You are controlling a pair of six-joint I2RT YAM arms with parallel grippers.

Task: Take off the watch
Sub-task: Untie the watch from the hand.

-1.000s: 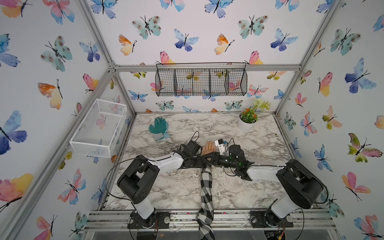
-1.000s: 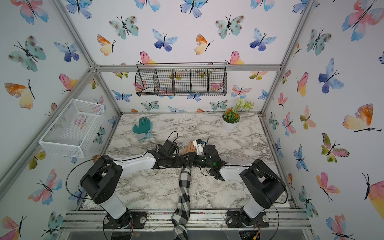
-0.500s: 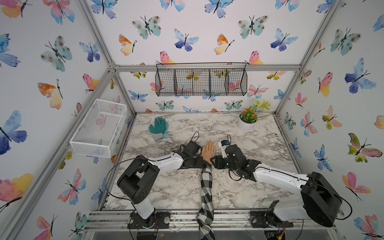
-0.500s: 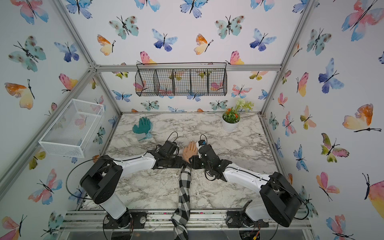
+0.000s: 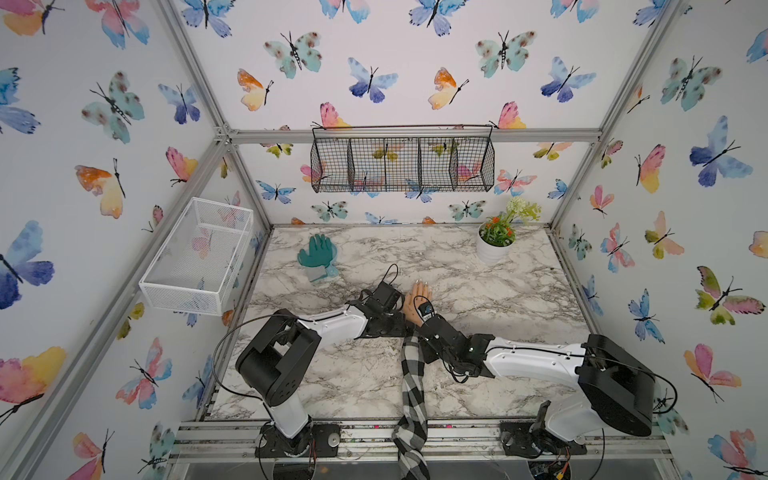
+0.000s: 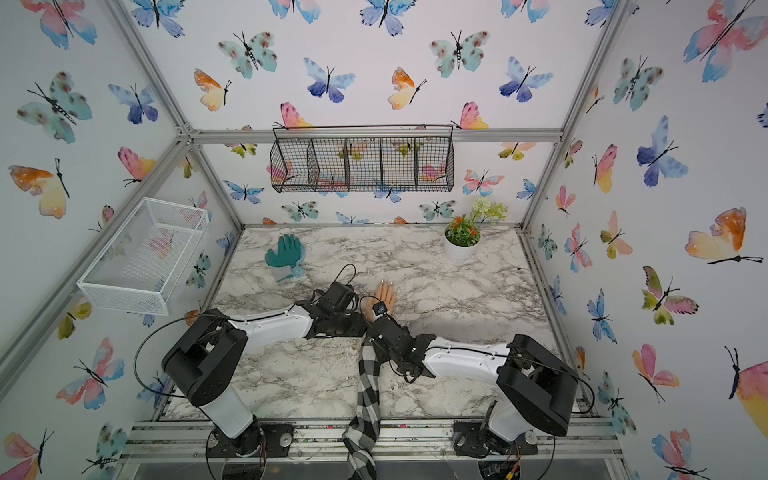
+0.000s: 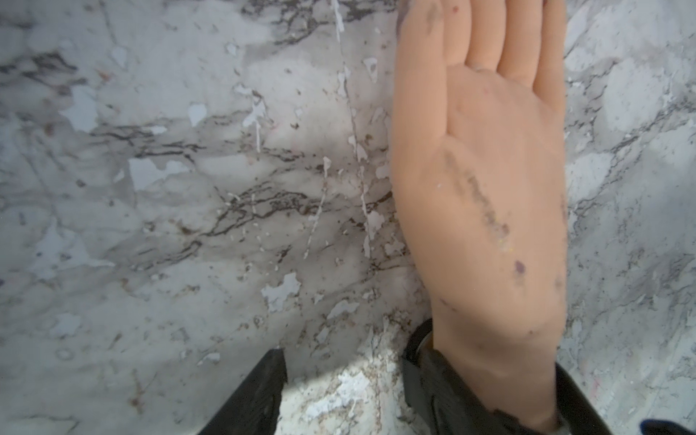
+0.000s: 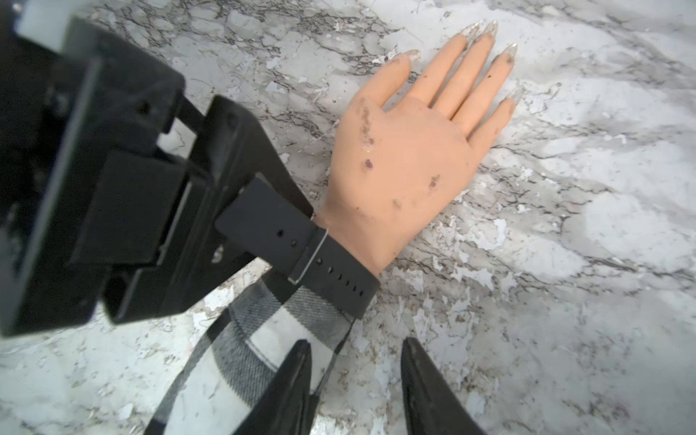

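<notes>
Now right claw (image 8: 354,342) pulled back to sleeve (image 8: 263,339).

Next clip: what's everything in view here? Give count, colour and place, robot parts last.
watch: one, black strap, round the dummy hand's wrist
dummy hand: one, skin-coloured, flat on the table, centre
sleeve: one, black-and-white check, from wrist to front edge
glove: one, teal, back left
potted plant: one, white pot, orange flowers, back right
black basket: one, back wall
white basket: one, left wall
table: one, marbled
left pincer: one, black, at the wrist; grip unclear
right pincer: one, black, open above the sleeve
</notes>
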